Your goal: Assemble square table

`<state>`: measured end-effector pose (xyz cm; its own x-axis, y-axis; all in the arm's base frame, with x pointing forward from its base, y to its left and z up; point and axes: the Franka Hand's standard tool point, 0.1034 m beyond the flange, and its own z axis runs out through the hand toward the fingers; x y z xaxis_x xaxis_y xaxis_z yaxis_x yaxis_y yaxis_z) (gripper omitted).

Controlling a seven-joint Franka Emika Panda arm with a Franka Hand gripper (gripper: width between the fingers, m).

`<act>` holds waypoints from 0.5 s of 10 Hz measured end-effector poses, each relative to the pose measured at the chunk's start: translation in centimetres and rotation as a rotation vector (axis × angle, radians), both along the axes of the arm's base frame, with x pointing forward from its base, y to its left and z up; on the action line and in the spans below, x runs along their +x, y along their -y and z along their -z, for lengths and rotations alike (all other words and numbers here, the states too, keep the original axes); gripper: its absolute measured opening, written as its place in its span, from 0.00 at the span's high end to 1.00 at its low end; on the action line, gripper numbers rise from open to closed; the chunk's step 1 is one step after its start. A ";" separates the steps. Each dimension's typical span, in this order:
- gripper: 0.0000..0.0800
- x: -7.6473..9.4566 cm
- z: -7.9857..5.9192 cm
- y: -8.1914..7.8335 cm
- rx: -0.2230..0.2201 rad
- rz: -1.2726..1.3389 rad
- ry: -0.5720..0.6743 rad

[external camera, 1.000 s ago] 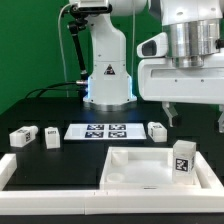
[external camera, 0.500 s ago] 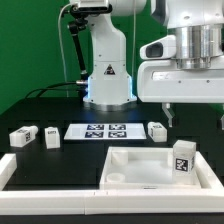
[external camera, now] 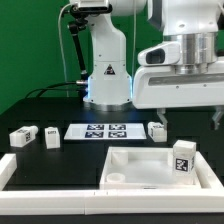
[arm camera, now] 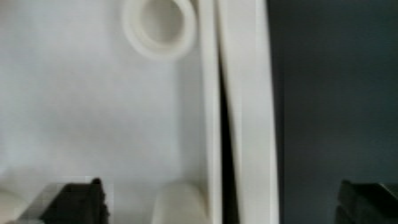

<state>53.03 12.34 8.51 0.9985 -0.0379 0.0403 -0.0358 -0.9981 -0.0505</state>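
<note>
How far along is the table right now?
Done: one leg looks fitted. In hand: nothing; the gripper hangs open and empty over the table top. Left: three legs lie loose beyond it.

Square top (external camera: 140,170) on the counter (external camera: 40,108), one leg block (external camera: 182,160) standing at its rim; hand (external camera: 190,114) above, jaws wide.

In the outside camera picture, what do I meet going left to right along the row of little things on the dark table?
First leg block → second leg block → marker board → third leg block.
</note>
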 end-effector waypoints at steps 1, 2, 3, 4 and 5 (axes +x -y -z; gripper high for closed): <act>0.19 -1.8 0.5 0.0 -0.009 -0.051 -0.007; 0.19 -3.4 1.1 -0.4 -0.018 -0.093 -0.009; 0.19 -4.1 1.5 -0.7 -0.030 -0.157 -0.001; 0.19 -3.9 1.5 -0.5 -0.032 -0.199 0.000; 0.19 -4.1 1.5 -0.4 -0.032 -0.207 -0.011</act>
<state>48.97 12.77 7.00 0.9852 0.1690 0.0276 0.1696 -0.9853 -0.0196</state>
